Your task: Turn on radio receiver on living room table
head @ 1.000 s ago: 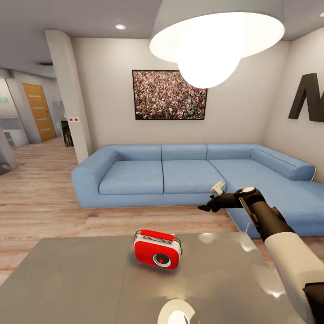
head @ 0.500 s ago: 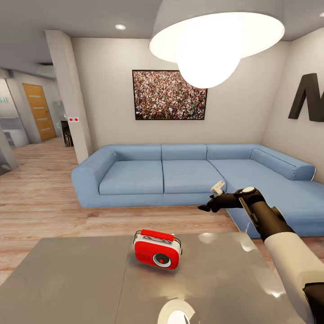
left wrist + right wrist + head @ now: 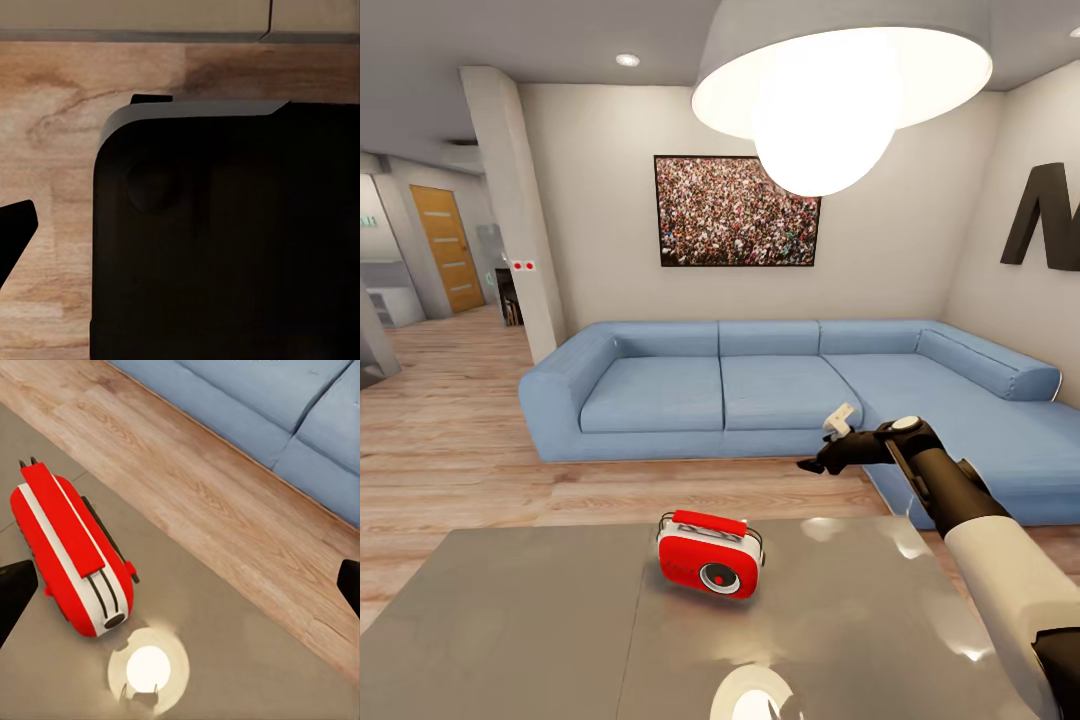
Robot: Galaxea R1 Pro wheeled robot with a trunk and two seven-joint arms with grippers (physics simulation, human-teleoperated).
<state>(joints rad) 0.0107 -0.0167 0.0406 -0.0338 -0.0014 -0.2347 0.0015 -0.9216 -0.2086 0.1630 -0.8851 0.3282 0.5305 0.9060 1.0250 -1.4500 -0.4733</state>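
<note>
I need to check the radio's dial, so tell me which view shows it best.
The head view: the radio stands on the table with its front and round dial facing the camera. The right wrist view looks down on its top and handle, so the dial is hidden. The left wrist view gives no sight of it.

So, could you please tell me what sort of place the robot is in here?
A living room, most likely: a blue L-shaped sofa, a low grey table with a red radio on it, and a framed crowd picture on the wall.
</note>
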